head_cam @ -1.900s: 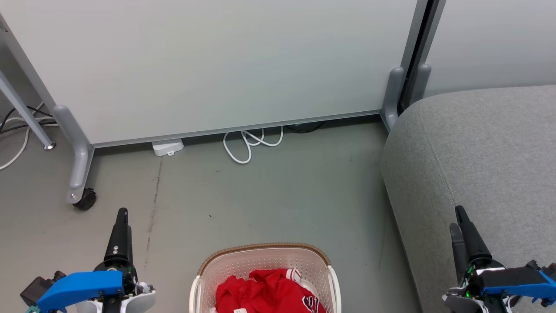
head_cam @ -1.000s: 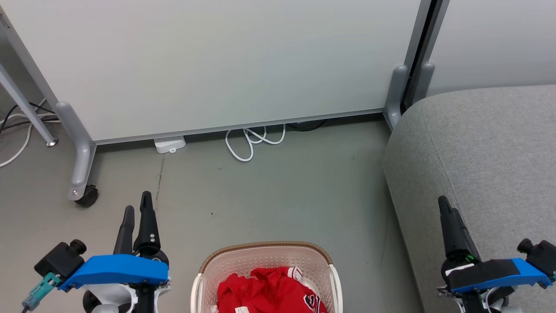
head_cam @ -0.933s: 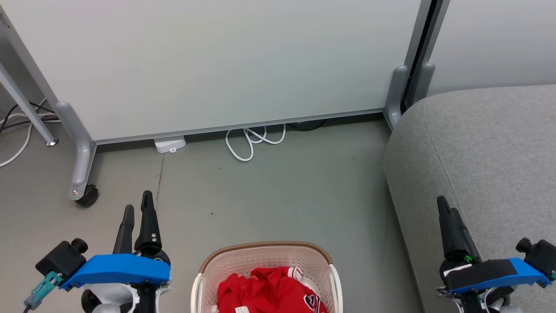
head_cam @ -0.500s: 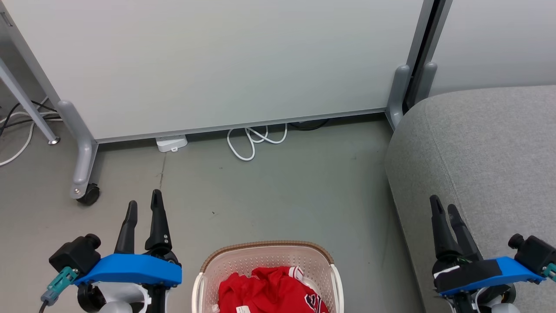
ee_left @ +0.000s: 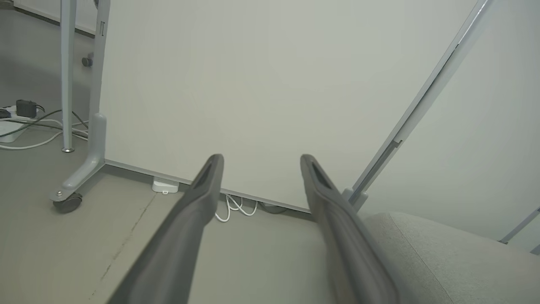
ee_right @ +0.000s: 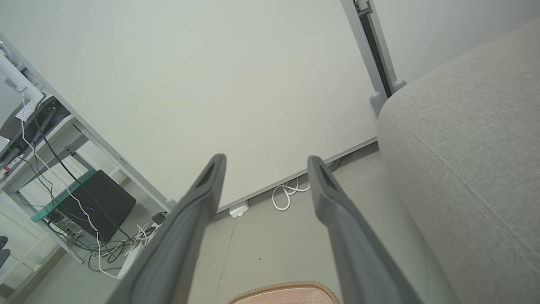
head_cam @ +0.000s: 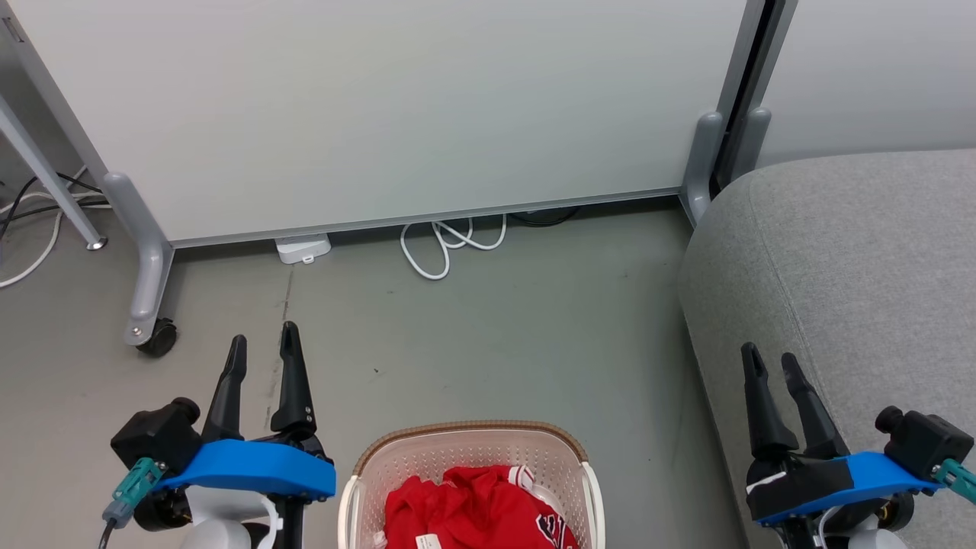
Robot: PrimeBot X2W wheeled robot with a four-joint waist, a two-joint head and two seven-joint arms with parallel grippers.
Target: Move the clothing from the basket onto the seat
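Red clothing [head_cam: 476, 511] lies crumpled in the cream basket [head_cam: 473, 432] with the brown rim, at the bottom middle of the head view; the basket's rim [ee_right: 287, 292] peeks in at the bottom of the right wrist view. The light-grey seat [head_cam: 854, 259] fills the right side; the seat [ee_left: 443, 257] and the seat [ee_right: 468, 139] also appear in both wrist views. My left gripper [head_cam: 263, 340] hangs open over the floor left of the basket, nothing between its fingers [ee_left: 202, 190]. My right gripper [head_cam: 766, 358] stands open at the seat's front edge, empty.
A white partition panel [head_cam: 381, 107] on grey wheeled feet [head_cam: 145, 305] stands behind the basket. White cable loops [head_cam: 450, 244] and a small white box [head_cam: 303, 248] lie at its base. Desk legs and cables [head_cam: 30, 206] sit far left. Bare grey floor [head_cam: 496, 343] lies between basket and panel.
Both grippers have turned about their own axes, so each now shows its two fingers spread apart. The left one has drifted right and up. The camera shifted slightly.
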